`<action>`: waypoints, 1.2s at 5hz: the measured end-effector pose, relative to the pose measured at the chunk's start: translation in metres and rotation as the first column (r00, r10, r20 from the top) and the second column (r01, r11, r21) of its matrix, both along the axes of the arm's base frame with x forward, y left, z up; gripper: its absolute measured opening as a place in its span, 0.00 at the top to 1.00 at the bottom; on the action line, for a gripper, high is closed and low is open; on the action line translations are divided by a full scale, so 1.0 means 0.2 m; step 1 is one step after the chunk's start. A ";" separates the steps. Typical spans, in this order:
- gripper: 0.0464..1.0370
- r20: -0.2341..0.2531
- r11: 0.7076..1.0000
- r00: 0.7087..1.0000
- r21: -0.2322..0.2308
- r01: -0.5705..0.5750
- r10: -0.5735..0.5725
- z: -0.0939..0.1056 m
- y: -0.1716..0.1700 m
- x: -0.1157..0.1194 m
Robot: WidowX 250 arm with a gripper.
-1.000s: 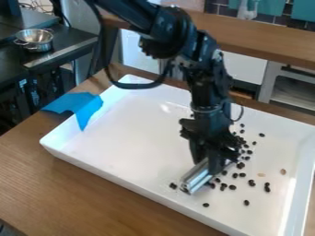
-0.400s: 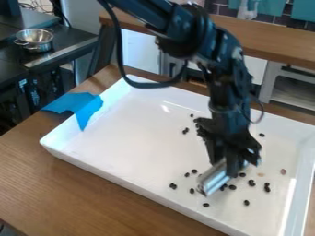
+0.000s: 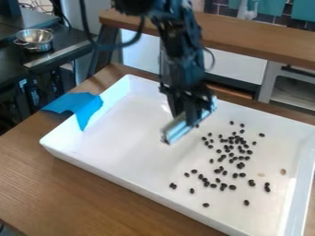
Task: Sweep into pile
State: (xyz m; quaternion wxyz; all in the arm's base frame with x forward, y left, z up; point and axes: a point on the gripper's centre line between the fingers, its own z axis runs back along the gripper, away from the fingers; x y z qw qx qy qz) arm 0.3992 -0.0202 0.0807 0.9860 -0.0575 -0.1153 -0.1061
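Observation:
The black gripper (image 3: 189, 117) hangs over the upper middle of the white tray (image 3: 117, 138), shut on a silvery metal bar (image 3: 176, 131) that slants from lower left to upper right. Dark beans (image 3: 232, 147) lie scattered on the tray floor to the right of and below the bar. They are densest right of centre, with looser ones toward the front and right side. Part of the tray's back area is hidden behind the arm and bar.
Blue cloth or tape (image 3: 78, 105) drapes over the tray's left rim. The tray stands on a wooden table (image 3: 80, 193). A metal colander (image 3: 35, 39) sits on a dark counter at the upper left, and a wooden ledge (image 3: 265, 39) runs behind the tray.
The gripper first moved right and slightly down with the bar, then up and left, away from the beans. More of the dense bean group now shows.

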 end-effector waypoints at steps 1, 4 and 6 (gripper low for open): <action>0.68 0.008 1.000 1.000 0.000 0.007 -0.007 0.07 0.18 0.02; 0.68 -0.043 0.995 0.999 0.101 -0.011 0.015 -0.16 0.35 0.15; 0.68 -0.078 0.991 0.996 0.132 -0.023 0.034 -0.24 0.31 0.19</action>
